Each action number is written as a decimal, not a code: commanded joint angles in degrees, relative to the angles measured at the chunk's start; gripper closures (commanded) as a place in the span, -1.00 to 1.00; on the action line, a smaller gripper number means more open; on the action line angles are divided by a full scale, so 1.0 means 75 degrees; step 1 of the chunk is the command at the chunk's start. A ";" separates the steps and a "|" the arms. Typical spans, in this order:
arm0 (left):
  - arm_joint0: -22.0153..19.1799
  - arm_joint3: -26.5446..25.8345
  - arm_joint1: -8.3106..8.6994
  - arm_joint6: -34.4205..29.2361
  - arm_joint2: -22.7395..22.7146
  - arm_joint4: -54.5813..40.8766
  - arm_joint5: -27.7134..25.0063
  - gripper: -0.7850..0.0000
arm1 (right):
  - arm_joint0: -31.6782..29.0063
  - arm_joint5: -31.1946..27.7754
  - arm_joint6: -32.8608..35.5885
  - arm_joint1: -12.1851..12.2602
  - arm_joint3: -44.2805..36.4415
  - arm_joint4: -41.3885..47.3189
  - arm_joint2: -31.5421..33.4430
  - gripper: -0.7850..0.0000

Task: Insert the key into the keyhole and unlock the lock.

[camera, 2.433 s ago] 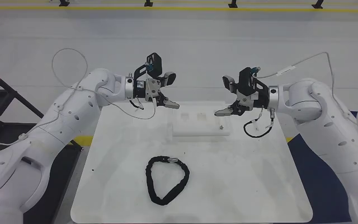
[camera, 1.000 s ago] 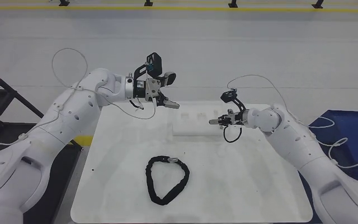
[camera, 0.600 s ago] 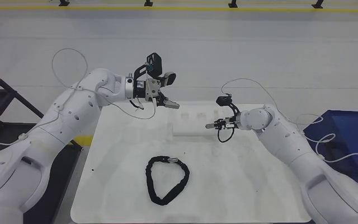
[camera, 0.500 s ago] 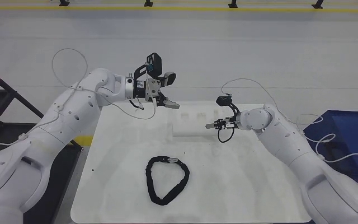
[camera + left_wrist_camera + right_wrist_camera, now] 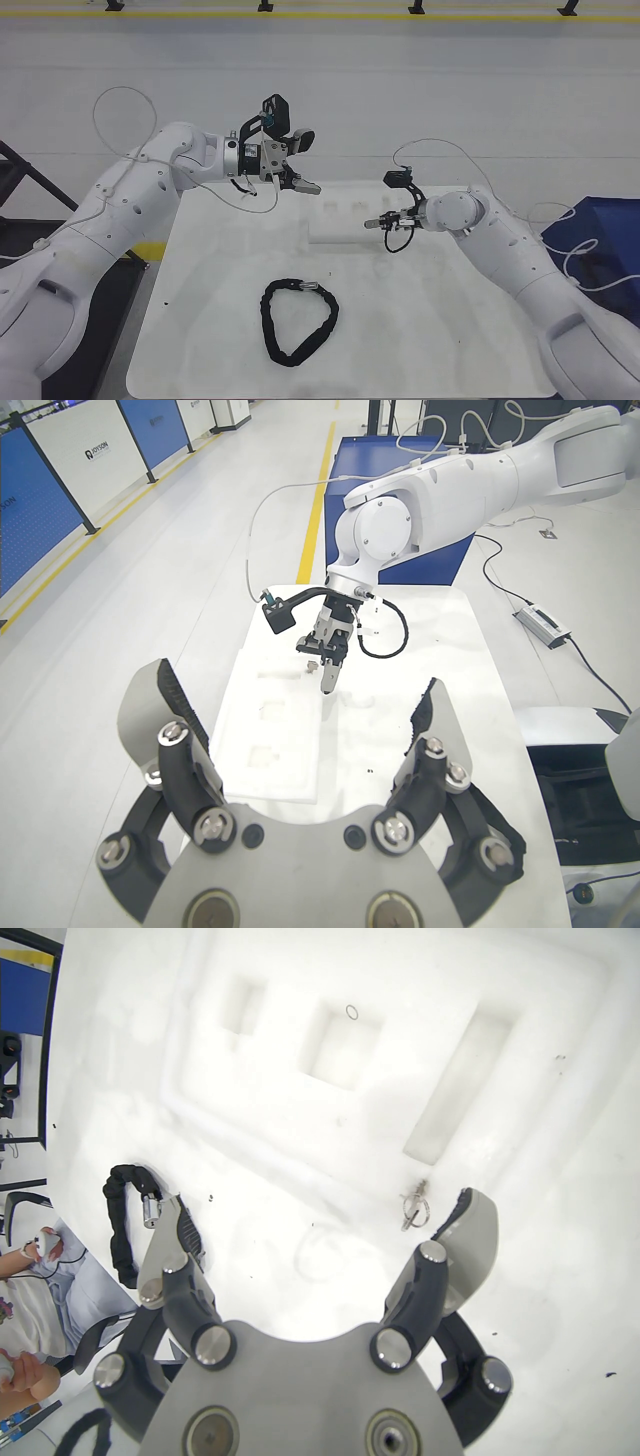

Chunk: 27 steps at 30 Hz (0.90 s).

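A black chain lock (image 5: 298, 320) lies coiled on the white table (image 5: 450, 330), its silver lock body (image 5: 150, 1213) at one end of the chain. The small key (image 5: 415, 1210) on its ring rests on the white foam block (image 5: 345, 228), near the block's long slot. My right gripper (image 5: 322, 1208) hangs open low over the foam, one fingertip close beside the key, nothing held. From above, the right gripper (image 5: 375, 223) sits at the block's right end. My left gripper (image 5: 303, 186) is open and empty above the table's far left part, facing the block and the key (image 5: 311, 667).
The foam block (image 5: 280, 1138) has three rectangular recesses, and a small loose ring (image 5: 352, 1012) lies at the edge of the middle one. A blue cabinet (image 5: 400, 550) stands beyond the table's right end. Bare table surrounds the chain.
My right arm has swung in from the right and come down over the foam block, ending with its open gripper by the key. The left arm and chain lock have stayed still.
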 commanded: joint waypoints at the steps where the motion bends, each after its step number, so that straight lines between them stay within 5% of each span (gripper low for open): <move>1: 0.0000 0.0000 0.0000 -0.0001 0.0000 0.0000 0.0000 -1.00 | -0.0012 0.0416 0.0077 -0.0010 -0.0166 -0.0165 -0.0015 -1.00; 10: 0.0000 0.0000 0.0000 -0.0001 0.0000 0.0000 0.0000 -1.00 | -0.0059 0.1420 0.0294 -0.0142 -0.0443 -0.0785 -0.0129 -0.97; 18: 0.0000 0.0000 0.0000 -0.0001 0.0000 0.0000 0.0000 -1.00 | 0.0073 0.1732 0.0313 -0.0334 -0.0104 -0.1100 -0.0173 0.01; 27: 0.0000 0.0000 0.0000 -0.0001 0.0000 0.0000 0.0000 -1.00 | 0.0190 0.2435 0.0393 -0.0596 0.0219 -0.1527 -0.0299 0.18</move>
